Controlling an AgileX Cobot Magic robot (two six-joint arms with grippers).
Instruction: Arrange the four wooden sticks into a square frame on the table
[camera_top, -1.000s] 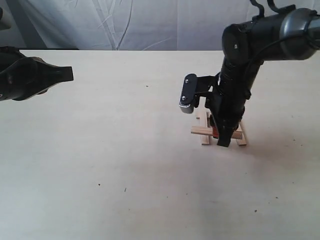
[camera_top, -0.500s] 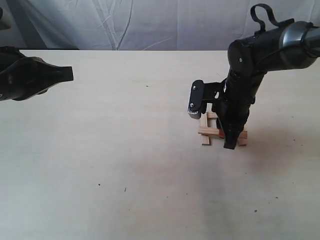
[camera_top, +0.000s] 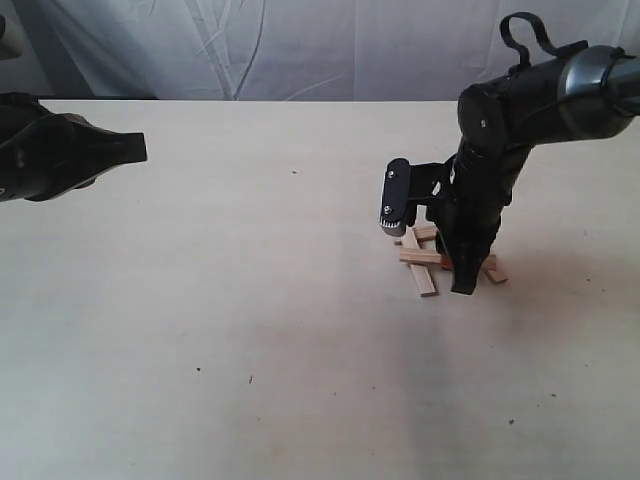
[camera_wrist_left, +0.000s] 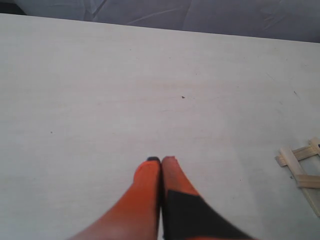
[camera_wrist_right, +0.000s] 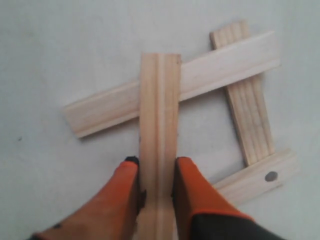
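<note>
pale cream table (camera_top: 250, 330) carries the four wooden sticks (camera_top: 424, 278) clustered at its 3 o'clock. your right gripper (camera_wrist_right: 157, 169) clamps one stick (camera_wrist_right: 160, 95) lying across another; dragging it may skew the three resting sticks. left gripper (camera_wrist_left: 161, 161) is clenched, empty, at 9 o'clock.

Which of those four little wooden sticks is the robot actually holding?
The stick pinched between the right arm's orange fingers, crossing over another stick. The other three lie ungripped, one showing a dark dot.
</note>
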